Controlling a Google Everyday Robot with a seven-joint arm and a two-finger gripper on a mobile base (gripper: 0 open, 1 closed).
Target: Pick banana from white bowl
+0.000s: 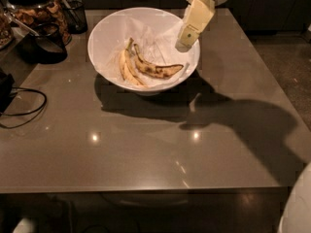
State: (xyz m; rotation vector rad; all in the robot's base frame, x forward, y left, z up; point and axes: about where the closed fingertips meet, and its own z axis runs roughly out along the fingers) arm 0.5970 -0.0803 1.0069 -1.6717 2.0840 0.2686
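Note:
A large white bowl point(104, 30) with crumpled white paper lining stands at the back of the grey table. Inside lies the spotted overripe banana point(156, 70), curved, with brown-black streaks, next to a paler yellow banana point(127, 71) on its left. My gripper point(184, 43), cream-coloured, hangs above the bowl's right rim, pointing down toward the bowl, to the upper right of the spotted banana and apart from it.
A glass jar with a dark lid point(36, 8), a black cup point(46, 42) and a black mesh holder point(75, 16) stand at the back left. A black cable point(24, 113) lies at the left edge. The table point(146, 154) edge runs along the front.

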